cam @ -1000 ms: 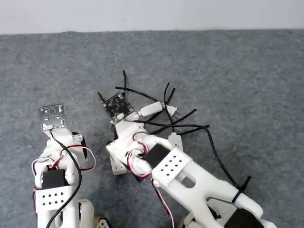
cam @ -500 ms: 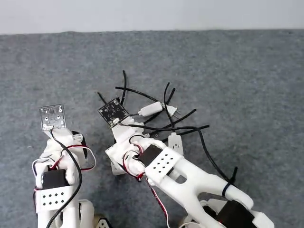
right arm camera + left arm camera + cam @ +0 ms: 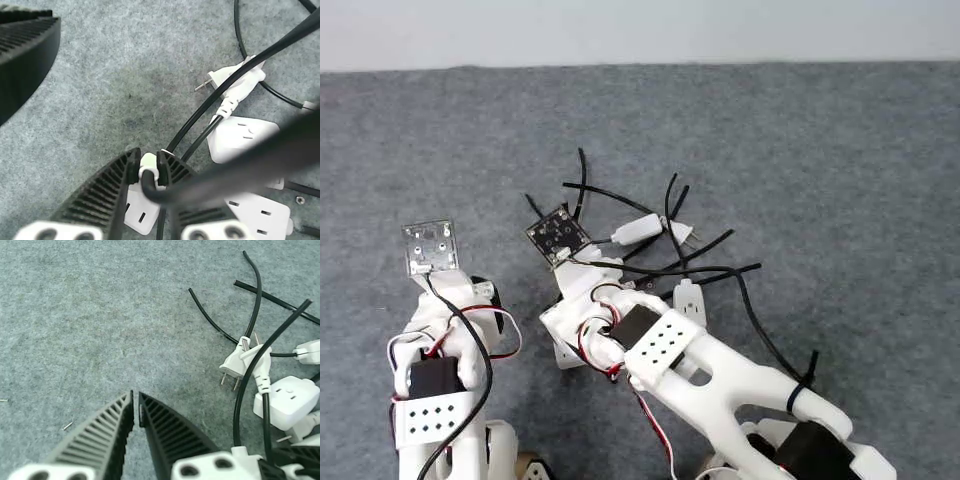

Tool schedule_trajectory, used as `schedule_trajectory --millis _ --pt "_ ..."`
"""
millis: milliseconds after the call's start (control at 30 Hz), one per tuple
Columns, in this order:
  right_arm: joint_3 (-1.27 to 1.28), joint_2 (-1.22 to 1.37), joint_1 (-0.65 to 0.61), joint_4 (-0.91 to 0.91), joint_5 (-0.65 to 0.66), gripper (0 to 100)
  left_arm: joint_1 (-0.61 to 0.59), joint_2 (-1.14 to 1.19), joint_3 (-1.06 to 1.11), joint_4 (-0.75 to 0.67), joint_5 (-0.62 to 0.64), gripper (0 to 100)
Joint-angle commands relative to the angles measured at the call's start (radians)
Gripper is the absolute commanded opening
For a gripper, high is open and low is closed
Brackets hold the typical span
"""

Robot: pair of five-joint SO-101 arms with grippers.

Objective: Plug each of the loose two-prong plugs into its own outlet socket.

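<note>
Right gripper (image 3: 148,156) is clamped shut on a white connector (image 3: 148,169) where its black cable (image 3: 240,172) leaves it. Whether that is a plug or a socket neck, I can't tell. An outlet socket (image 3: 137,212) sits directly under the jaws. My call: hold the pinch square and line up prongs and slots before pushing. Just beyond, a loose plug (image 3: 239,80) lies under a crossing cable, so there's a snag risk. Left gripper (image 3: 135,399), jaws together on nothing, hangs over carpet (image 3: 75,315).

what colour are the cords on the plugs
The cords are black and the plugs are white. This is clearest in the left wrist view.
</note>
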Motion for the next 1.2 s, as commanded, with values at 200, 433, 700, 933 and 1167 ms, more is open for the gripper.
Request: schedule_trajectory --millis 200,433,700,933,1167 --pt "0.012 -0.004 0.031 -0.027 -0.014 0.8 -0.002 -0.015 -0.001 -0.025 0.011 1" --pt "0.015 -0.004 0.031 -0.021 -0.014 0.8 -0.002 -0.015 0.001 -0.026 0.011 1" --pt "0.066 -0.004 0.028 -0.028 -0.009 0.8 -0.002 -0.015 0.002 -0.025 0.011 1" --pt "0.100 -0.016 0.025 -0.022 0.052 0.8 -0.002 -0.015 0.002 -0.025 0.011 1" --pt "0.106 -0.018 0.005 -0.019 0.106 0.8 -0.002 -0.015 0.002 -0.025 0.011 1"
